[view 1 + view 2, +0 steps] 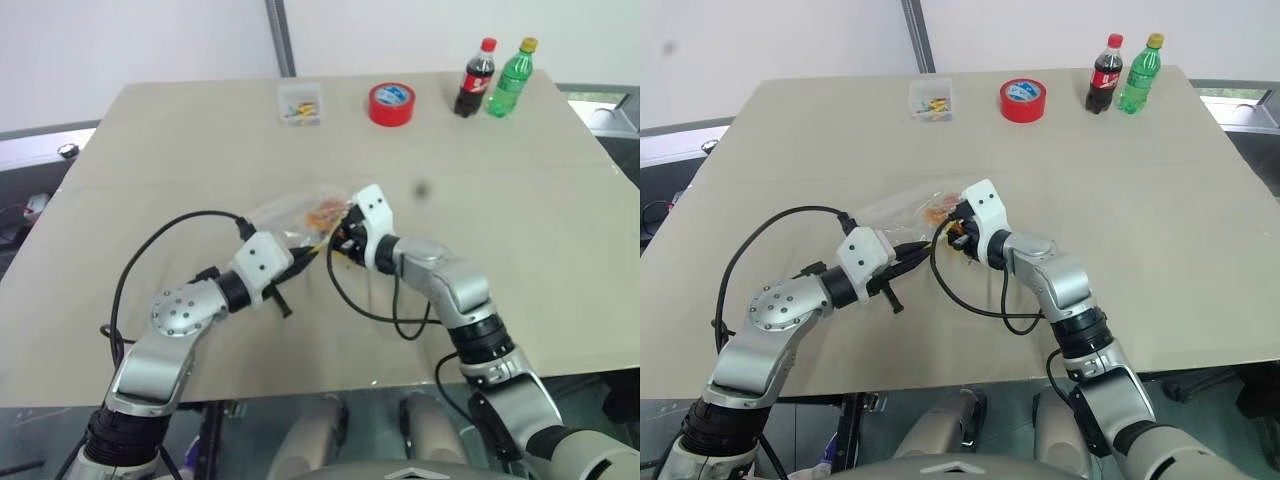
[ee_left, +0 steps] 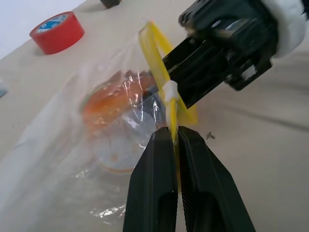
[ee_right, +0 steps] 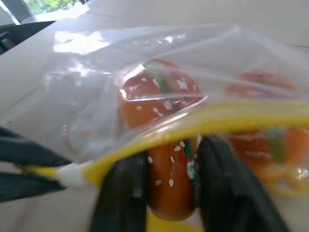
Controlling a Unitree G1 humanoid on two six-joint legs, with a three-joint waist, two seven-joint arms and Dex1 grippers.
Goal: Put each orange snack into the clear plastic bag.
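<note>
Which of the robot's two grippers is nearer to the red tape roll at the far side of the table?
The right. The right gripper is at the clear plastic bag's mouth, nearer the red tape roll. The left gripper pinches the bag's yellow seal strip, closer to the robot.

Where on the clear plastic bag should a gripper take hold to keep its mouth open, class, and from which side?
Grip the yellow seal strip at the mouth of the clear plastic bag, coming from the open end. The strip is the stiff edge, while the film behind it is slack; the left gripper pinches it there.

Left hand [image 2: 175, 145] pinched closed, right hand [image 3: 169, 188] parted
</note>
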